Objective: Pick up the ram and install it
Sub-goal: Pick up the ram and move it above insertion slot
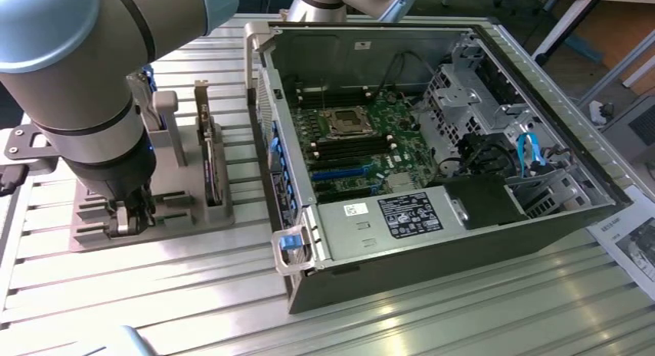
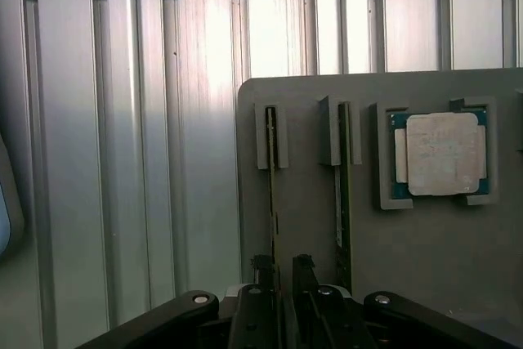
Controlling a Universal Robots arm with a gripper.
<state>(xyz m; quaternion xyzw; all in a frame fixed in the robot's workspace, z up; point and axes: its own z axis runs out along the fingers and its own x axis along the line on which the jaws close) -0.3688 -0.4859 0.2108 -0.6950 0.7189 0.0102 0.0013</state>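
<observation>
Ram [image 2: 272, 171] and one other board [image 2: 344, 171] on edge in holder [image 2: 309, 202]; one CPU [image 2: 441, 154]; gripper [image 2: 282, 271] narrowly parted astride ram.

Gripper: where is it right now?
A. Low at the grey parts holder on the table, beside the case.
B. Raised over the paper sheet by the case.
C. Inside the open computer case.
A: in the exterior view the gripper is low at the grey parts holder, to the exterior view's left of the open computer case.
</observation>
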